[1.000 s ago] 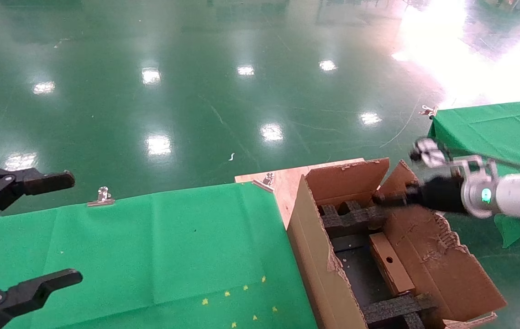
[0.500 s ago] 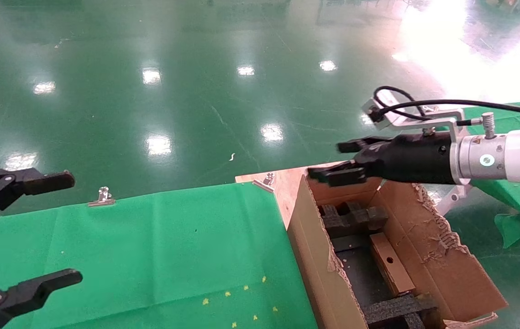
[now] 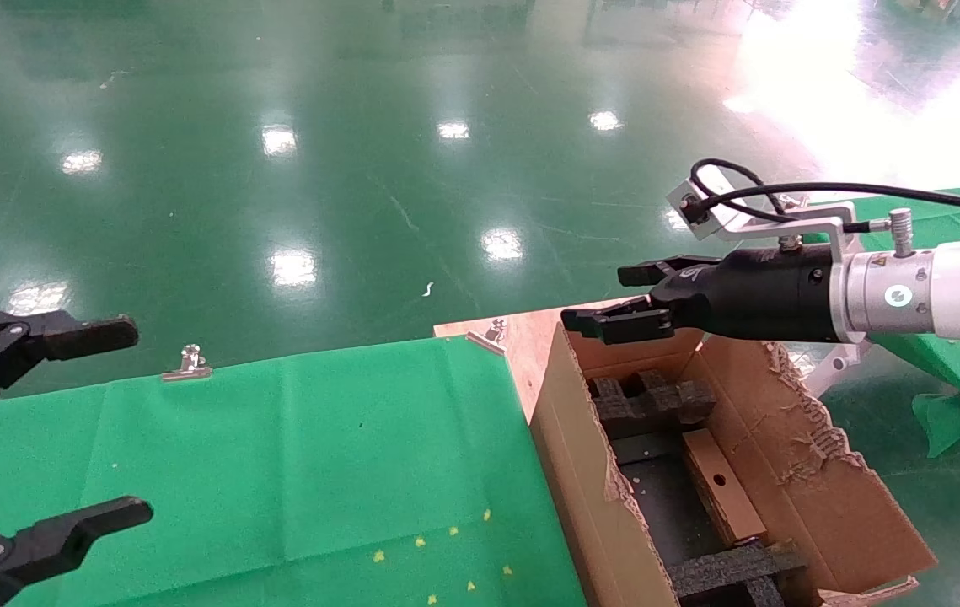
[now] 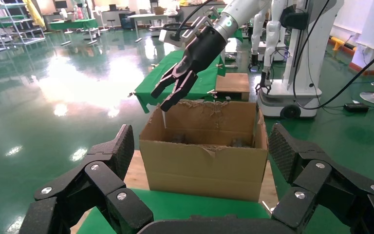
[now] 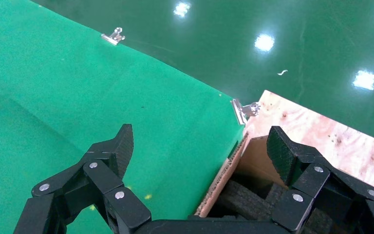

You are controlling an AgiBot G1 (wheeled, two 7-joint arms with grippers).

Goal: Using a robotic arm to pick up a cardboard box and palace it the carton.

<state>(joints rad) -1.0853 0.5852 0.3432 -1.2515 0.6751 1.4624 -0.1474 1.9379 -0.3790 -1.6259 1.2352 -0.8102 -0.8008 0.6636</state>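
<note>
The green cloth-covered table (image 3: 277, 455) lies beside and below the right gripper, under the parked left gripper. Next in size is the carton (image 3: 581, 472), open, with ragged torn flaps, directly beneath the right gripper; its near wall faces the left wrist camera (image 4: 202, 163). It stands on a bare wooden board (image 3: 522, 333) whose pale corner shows just past the right gripper's fingers (image 5: 321, 141). The robotic arm (image 3: 943, 295), white and glossy with a grey ring and a small round white mark, reaches in from the right; no writing on it can be read. Its right gripper (image 3: 627, 299) hangs over the carton's far rim with fingers spread apart and nothing between them. The left gripper (image 3: 75, 421), all black, sits idle over the table's left part, fingers spread wide, well apart from the carton. Black foam inserts (image 3: 652, 400) sit inside the carton below the right gripper. The cardboard box (image 3: 720, 485) lies flat inside the carton, a small round hole in its side, below and nearer the robot than the right gripper. Silver clips (image 3: 186, 362) pin the cloth
</note>
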